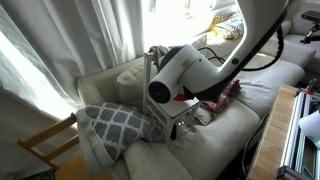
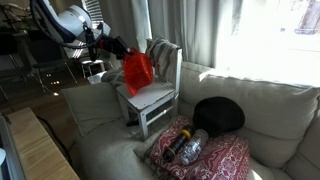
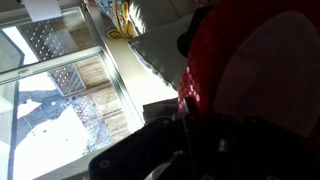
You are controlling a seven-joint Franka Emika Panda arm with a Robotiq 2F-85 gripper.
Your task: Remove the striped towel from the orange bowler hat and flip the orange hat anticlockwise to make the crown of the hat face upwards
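My gripper (image 2: 117, 50) is shut on the rim of the orange hat (image 2: 138, 72) and holds it hanging above the seat of a small white chair (image 2: 152, 102) that stands on the sofa. In the wrist view the hat (image 3: 250, 70) fills the right side as a red-orange mass, pinched between my dark fingers (image 3: 190, 140). The striped towel (image 2: 161, 52) lies draped over the chair's back, apart from the hat. In an exterior view my white wrist (image 1: 178, 75) hides most of the chair; only a bit of red hat (image 1: 186, 97) shows.
A black hat (image 2: 220, 115) sits on the beige sofa (image 2: 100, 125), beside a red patterned cloth (image 2: 215, 158) with a bottle (image 2: 188, 148) on it. A grey lattice cushion (image 1: 110, 125) lies on the sofa. A wooden chair (image 1: 48, 148) and a wooden table (image 2: 40, 150) stand close by.
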